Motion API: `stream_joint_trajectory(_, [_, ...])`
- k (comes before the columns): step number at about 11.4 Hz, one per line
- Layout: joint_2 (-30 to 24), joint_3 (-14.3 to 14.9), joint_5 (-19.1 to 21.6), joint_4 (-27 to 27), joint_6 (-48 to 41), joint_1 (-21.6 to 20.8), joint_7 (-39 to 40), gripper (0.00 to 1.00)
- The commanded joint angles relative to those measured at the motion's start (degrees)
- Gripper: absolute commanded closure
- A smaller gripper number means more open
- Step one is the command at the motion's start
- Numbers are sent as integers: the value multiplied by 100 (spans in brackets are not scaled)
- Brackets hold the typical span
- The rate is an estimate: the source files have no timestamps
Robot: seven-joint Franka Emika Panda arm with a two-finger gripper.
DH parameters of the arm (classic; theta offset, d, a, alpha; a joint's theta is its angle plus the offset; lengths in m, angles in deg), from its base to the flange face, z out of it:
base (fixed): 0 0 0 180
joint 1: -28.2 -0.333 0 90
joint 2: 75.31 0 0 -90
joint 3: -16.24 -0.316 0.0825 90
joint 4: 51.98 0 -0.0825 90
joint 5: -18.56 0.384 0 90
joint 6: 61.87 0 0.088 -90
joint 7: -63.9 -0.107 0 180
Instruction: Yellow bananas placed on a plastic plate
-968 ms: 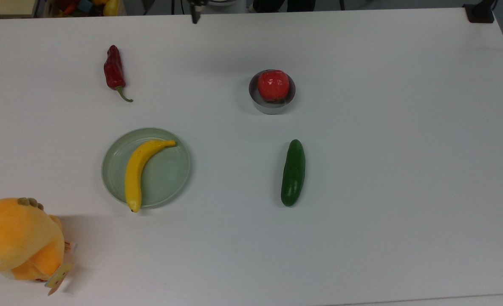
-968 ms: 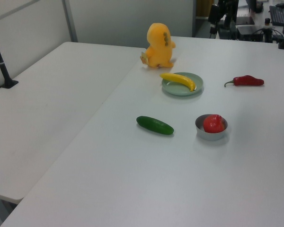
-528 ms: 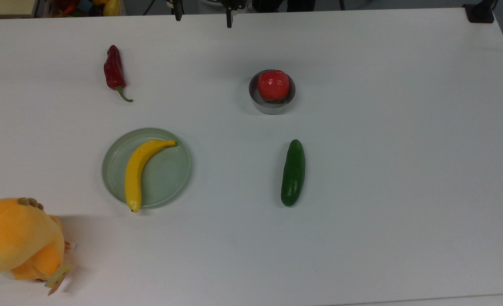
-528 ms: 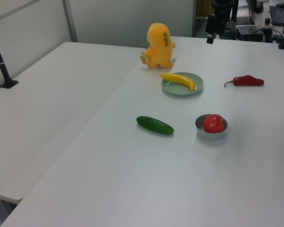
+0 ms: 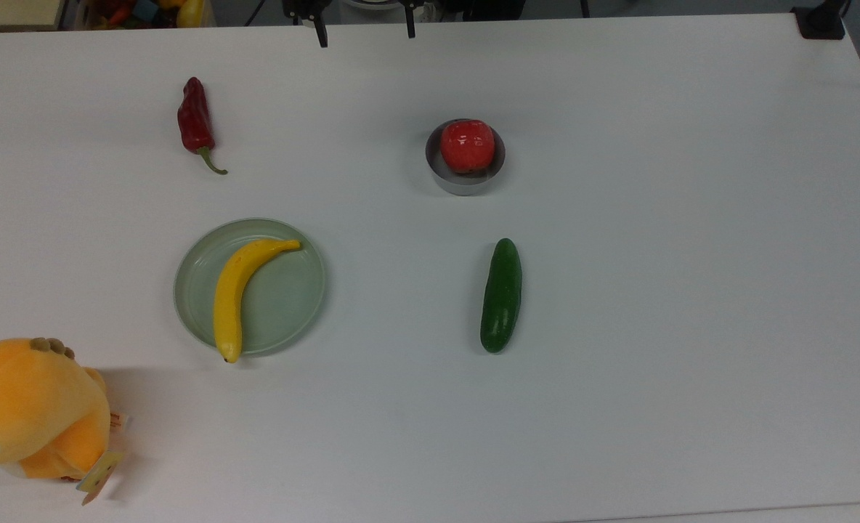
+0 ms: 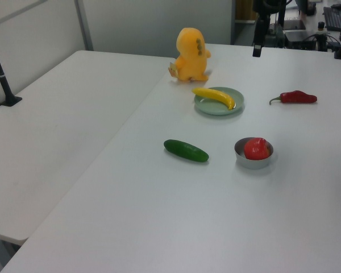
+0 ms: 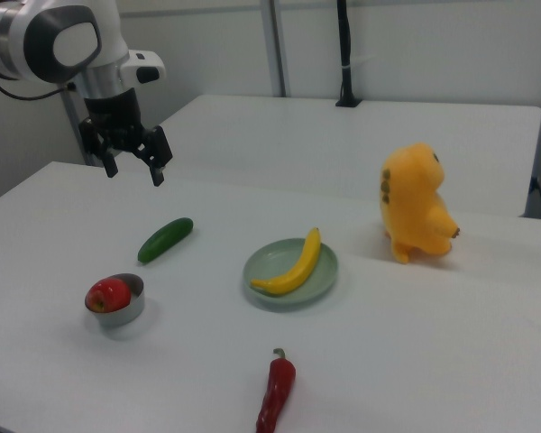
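in the top view the orange plush toy (image 5: 34, 408) sits nearest, at the table's (image 5: 655, 407) lower left corner. just beyond it the yellow banana lies across the plastic plate (image 5: 288, 298), dark tip just over the rim. it looks light, stiff and smooth, so probably slippery; mid-body across the curve seems the safest hold. the cucumber (image 5: 501, 294), the apple (image 5: 466, 145) in its metal bowl (image 5: 465, 184) and the red chili (image 5: 195, 122) lie farther. farthest, the gripper (image 7: 133, 164) hangs raised, fingers apart, holding nothing.
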Motion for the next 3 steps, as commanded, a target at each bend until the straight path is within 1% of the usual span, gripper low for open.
stream_joint_trajectory(1, [4, 81, 125, -133, -183, -48, 20, 0])
stream_joint_trajectory(3, [4, 81, 125, -142, -182, -40, 20, 0])
